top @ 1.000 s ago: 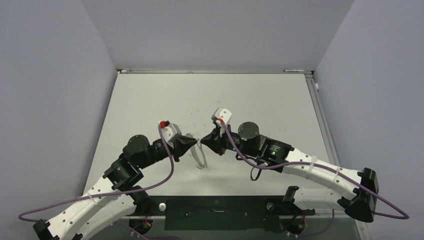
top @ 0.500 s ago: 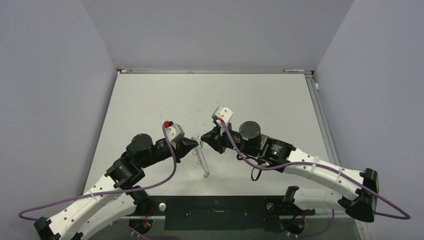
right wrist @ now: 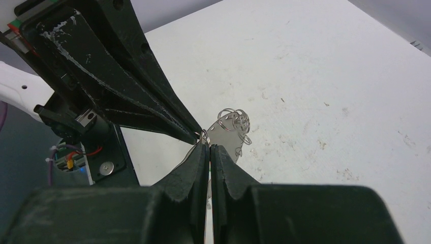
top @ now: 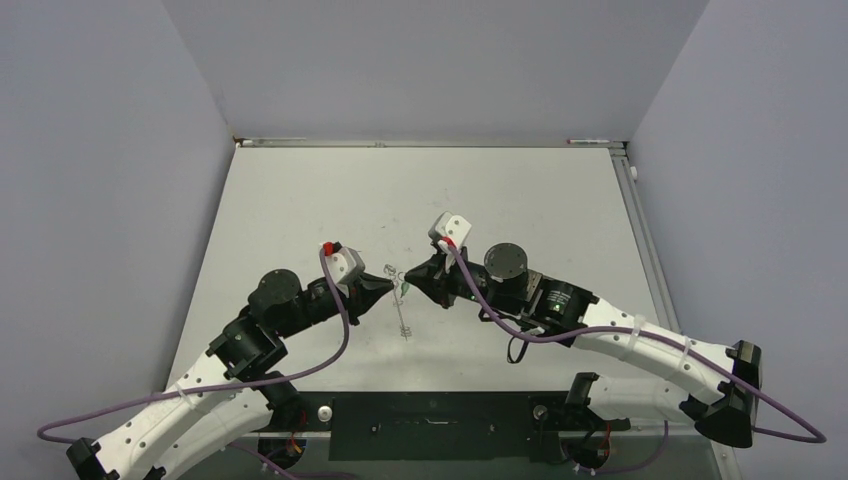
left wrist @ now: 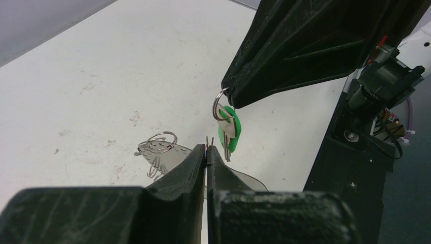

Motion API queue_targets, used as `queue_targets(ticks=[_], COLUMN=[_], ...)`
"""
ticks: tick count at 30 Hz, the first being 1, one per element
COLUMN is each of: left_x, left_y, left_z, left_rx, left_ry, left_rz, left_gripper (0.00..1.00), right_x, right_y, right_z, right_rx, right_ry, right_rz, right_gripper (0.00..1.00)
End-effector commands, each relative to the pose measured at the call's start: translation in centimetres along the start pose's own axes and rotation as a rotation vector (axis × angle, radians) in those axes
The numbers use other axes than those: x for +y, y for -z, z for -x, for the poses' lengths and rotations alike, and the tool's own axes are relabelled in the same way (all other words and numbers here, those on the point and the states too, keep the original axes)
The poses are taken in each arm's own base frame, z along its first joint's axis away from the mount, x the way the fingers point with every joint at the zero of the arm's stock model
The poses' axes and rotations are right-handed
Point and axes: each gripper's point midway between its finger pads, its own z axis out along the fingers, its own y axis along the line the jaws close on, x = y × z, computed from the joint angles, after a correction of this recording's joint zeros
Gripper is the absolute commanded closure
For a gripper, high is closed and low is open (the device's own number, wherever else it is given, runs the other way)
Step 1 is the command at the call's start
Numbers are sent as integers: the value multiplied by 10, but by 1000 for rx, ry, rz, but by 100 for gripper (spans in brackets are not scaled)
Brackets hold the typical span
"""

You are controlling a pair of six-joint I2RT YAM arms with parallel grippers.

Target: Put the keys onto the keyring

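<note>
White bench (top: 300, 200) below; left hand (top: 387, 288) pinches keyring (left wrist: 173, 153), right hand (top: 408, 282) at its 3 o'clock pinches loop of green key (left wrist: 226, 140).

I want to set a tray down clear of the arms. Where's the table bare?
Bare: the far half of the table, below the back wall. Crowded: centre, where left gripper and right gripper meet at the keyring, and the near edge.

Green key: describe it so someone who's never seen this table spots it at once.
At the table's centre, the left gripper and right gripper meet tip to tip. The green key hangs on a wire ring from the right one's tip, the only green piece beside bare grey loops.
</note>
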Motion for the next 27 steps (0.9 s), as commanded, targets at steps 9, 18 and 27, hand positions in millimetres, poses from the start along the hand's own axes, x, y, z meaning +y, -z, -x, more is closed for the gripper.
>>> queue_targets(ticks=[9,18,27], left_x=[0,2,0], left_y=[2,2,3], left_z=[26,24,26], left_rx=[-78,-70,-79], left_ry=[-9,-8,-9], left_rz=[2,14,-1], left_gripper=[100,100,100], right_x=[10,13,9], right_y=[-11,-12,-17], right_z=[-8,-9,-11], right_rx=[17,16,23], right_ry=[-23,-29,-38], right_rz=[41,56,26], right_gripper=[95,95,95])
